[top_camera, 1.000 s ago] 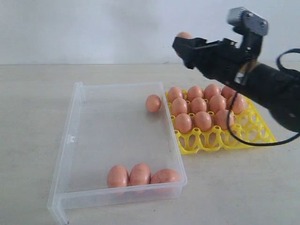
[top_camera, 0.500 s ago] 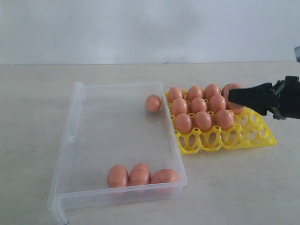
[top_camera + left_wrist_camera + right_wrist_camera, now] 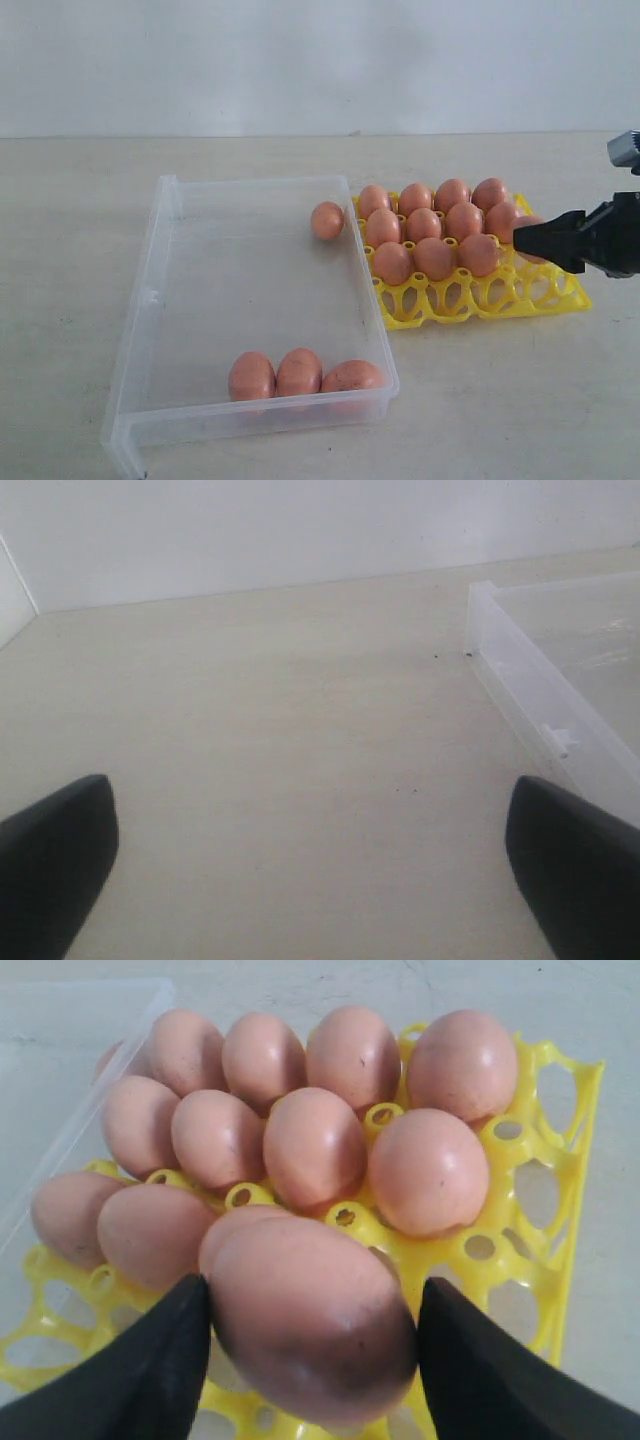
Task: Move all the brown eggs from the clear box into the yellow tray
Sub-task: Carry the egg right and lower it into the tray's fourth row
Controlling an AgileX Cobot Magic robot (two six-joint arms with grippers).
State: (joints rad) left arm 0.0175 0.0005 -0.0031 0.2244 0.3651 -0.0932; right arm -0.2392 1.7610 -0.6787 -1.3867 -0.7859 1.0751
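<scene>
Egg coming down over the right side of the tray

Within the last two seconds or so I bring the right gripper (image 3: 548,240) from high behind the yellow tray (image 3: 470,300) down to its right side, and its jaws stay closed on the held egg (image 3: 310,1320), which now hangs just above a free cup next to the filled rows; I cannot tell if it already touches the plastic. The tray carries eleven brown eggs (image 3: 423,225), so I judge this one will be the twelfth after release. In the clear box (image 3: 250,290) nothing has moved: one egg lies at the far wall and three at the near wall, so four more trips remain. The left gripper (image 3: 310,810) waits wide open and empty over the table (image 3: 280,700) beside the box.
</scene>
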